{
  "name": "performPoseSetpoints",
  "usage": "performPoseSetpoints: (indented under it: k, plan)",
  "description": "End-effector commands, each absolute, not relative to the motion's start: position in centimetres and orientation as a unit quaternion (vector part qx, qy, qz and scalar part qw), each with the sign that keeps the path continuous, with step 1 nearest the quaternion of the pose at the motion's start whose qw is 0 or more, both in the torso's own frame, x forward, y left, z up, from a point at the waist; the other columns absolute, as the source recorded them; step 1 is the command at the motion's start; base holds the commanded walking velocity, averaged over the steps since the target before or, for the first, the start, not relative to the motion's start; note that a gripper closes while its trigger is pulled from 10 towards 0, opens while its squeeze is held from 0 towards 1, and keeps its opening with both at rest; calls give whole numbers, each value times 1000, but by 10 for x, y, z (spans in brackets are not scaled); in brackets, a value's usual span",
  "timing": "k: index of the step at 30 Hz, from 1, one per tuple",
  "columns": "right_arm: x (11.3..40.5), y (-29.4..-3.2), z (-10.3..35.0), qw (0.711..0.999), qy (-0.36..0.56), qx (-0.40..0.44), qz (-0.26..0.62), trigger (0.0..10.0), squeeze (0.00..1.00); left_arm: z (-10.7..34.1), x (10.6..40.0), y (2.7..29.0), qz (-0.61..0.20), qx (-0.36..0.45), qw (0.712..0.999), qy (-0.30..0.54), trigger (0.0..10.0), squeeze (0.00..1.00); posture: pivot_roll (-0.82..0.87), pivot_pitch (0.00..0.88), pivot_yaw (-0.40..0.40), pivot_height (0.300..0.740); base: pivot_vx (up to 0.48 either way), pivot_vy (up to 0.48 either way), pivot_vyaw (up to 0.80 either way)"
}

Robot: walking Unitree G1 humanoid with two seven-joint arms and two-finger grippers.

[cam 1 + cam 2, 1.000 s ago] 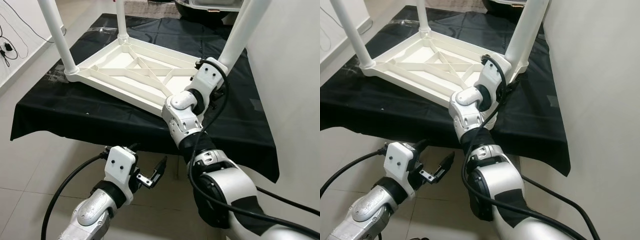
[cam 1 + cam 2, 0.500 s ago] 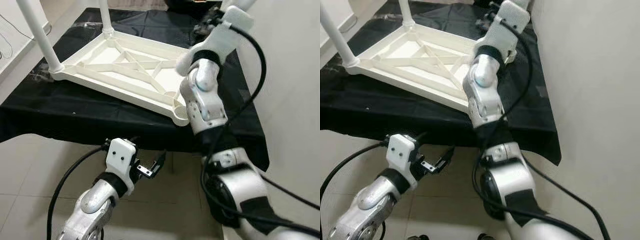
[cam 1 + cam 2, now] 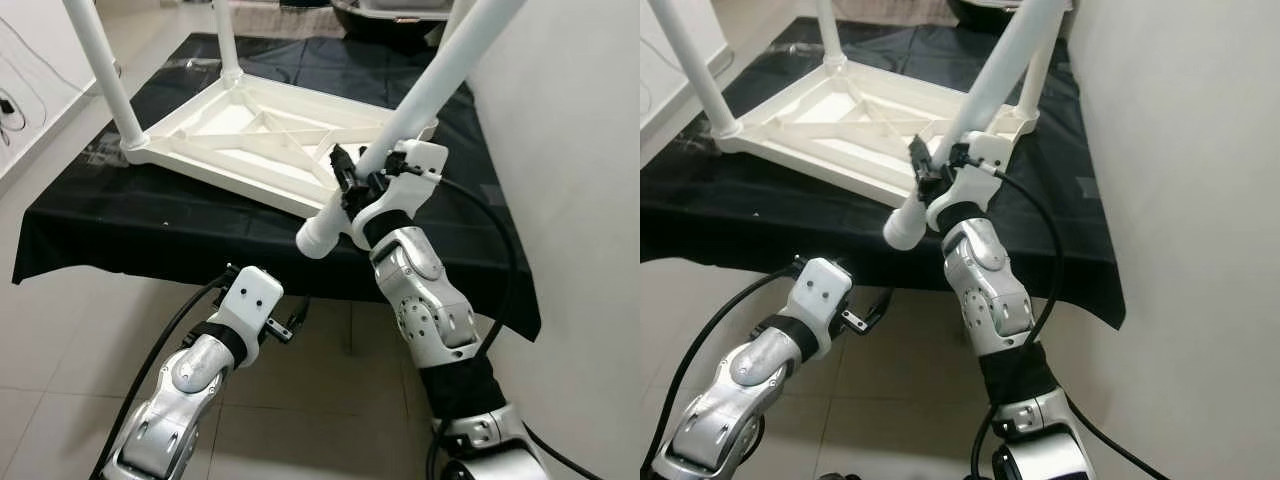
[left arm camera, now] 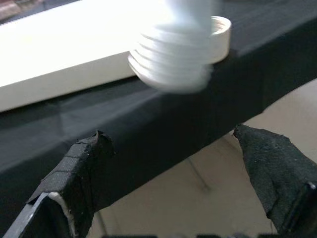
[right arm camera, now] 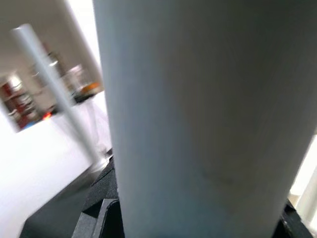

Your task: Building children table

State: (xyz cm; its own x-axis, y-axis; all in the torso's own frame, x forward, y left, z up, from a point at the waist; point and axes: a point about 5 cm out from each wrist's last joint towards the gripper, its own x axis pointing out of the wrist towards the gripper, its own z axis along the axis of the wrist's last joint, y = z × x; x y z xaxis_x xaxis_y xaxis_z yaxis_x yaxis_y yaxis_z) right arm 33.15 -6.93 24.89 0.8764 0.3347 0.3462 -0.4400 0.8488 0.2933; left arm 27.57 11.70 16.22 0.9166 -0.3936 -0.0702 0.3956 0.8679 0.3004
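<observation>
Left eye view: the white table top (image 3: 262, 140) lies upside down on a black cloth (image 3: 150, 220) at about twelve o'clock from me, with two legs standing up at its far-left corners. My right gripper (image 3: 352, 180) is raised at one o'clock, its jaws clamped on a loose white table leg (image 3: 420, 100) that slants from upper right down to a threaded end hanging just past the near edge of the table top. My left gripper (image 3: 292, 325) sits low at seven o'clock, below the cloth's hanging edge, over a pale tiled floor (image 3: 50, 340).

Right eye view: the same leg (image 3: 985, 95) crosses in front of the table top, and a white wall (image 3: 1180, 200) fills the three o'clock side.

Left wrist view: my two black fingers (image 4: 81, 173) stand wide apart with nothing between them. Beyond them the blurred ribbed end of the leg (image 4: 173, 59) hangs in front of the table top's rim, above the black cloth.

Right wrist view: the gripped leg (image 5: 198, 124) is pressed close against the camera; a standing leg (image 5: 54, 84) shows blurred farther off.
</observation>
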Motion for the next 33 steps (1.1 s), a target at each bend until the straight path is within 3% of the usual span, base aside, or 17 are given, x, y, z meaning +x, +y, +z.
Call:
performPoseSetpoints:
  k: [1,28,29,30,31,32,33]
  plan:
    - [328,-69,245,948,-134,184,221,10000,0,156,277,119,-203,163,965,19,10000,0,66,102,-18,740,0,0,0]
    - [296,-58,230,931,-70,195,301,10000,0,147,296,93,-256,164,953,8,10000,0,50,88,-13,740,0,0,0]
    - [295,-58,230,931,-69,194,301,10000,0,146,296,91,-260,164,952,8,6392,0,48,89,-10,740,0,0,0]
    - [295,-58,230,931,-69,194,301,10000,0,146,296,91,-260,164,952,8,6392,0,48,89,-10,740,0,0,0]
    - [295,-58,230,931,-67,195,302,10000,0,144,296,90,-264,164,950,7,4902,0,49,91,-10,740,0,0,0]
    - [294,-58,230,931,-66,195,302,10000,0,144,296,89,-266,160,951,5,2157,0,49,92,-11,740,0,0,0]
    - [294,-58,230,931,-66,195,302,10000,0,144,296,89,-266,160,951,5,2157,0,49,92,-11,740,0,0,0]
